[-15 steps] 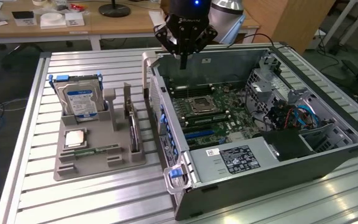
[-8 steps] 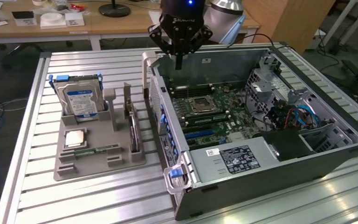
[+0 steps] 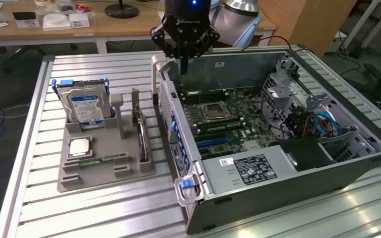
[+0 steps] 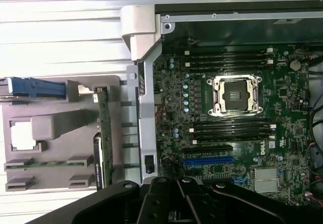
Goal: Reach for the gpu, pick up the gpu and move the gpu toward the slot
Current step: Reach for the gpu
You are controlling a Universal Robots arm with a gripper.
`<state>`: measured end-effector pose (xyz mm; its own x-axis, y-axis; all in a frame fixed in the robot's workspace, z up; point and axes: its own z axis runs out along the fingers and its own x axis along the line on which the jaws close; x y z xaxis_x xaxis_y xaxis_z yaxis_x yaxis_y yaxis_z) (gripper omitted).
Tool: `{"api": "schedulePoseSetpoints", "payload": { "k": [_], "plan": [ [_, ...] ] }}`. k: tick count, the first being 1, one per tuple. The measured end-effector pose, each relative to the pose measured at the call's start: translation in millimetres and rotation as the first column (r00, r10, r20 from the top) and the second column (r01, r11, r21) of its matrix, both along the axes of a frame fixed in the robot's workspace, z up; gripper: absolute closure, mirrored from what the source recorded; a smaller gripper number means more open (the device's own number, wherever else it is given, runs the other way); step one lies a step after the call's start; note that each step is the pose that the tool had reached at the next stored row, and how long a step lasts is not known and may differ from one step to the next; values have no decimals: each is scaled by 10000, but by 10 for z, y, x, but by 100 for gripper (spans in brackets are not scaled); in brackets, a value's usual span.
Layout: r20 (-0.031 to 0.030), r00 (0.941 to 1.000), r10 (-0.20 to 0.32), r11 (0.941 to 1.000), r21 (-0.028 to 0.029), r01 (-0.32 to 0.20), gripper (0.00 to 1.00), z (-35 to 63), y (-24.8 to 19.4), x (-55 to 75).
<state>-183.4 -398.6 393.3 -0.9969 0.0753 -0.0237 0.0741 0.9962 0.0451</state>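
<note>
The gpu stands on its thin edge in a groove of the grey holder, in the lower left part of the exterior view. It stands up like a book on a shelf. I think that is so its top edge can be pinched from above. Nothing touches it but the holder.

The same holder has other parts in it, further to the exterior view's left. The hard drive with the blue label stands up. A square chip lies flat and a memory stick stands on its long edge. Each part has its own spot, so they do not bump each other.

Just beside the holder, to the exterior view's right, is the computer case. It lies on its side with the cover off, so the motherboard faces up. A blue slot sits near the middle of the board, open from above. I think a card could go in there.

The gripper hangs in the upper middle of the exterior view, over the corner of the case wall. It is well apart from the gpu. Its fingers are pressed together and hold nothing. So the gpu is not yet picked up.

Everything sits on a ribbed metal table.
</note>
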Motion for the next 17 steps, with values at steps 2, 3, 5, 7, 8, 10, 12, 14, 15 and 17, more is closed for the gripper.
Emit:
{"api": "schedulePoseSetpoints", "payload": {
  "k": [2,3,5,7,8,10,12,14,15,17],
  "plan": [
    [-1,10000,0,10000,-1,0,89,0,1,-38],
    [0,10000,0,10000,0,0,89,0,2,-60],
    [-1,10000,-2,10000,-1,2,89,0,5,-108],
    [0,10000,-3,10000,0,3,89,0,8,-156],
    [0,10000,-3,10000,0,3,89,0,9,-179],
    [0,10000,-4,10000,-1,4,89,0,12,-226],
    [1,10000,-6,10000,0,6,89,0,16,-286],
    [2,10000,-7,10000,0,7,89,0,20,-348],
    [3,10000,-5,10000,0,5,89,-1,22,-377],
    [3,10000,-5,10000,-1,5,89,-1,25,-436]
  ]
}}
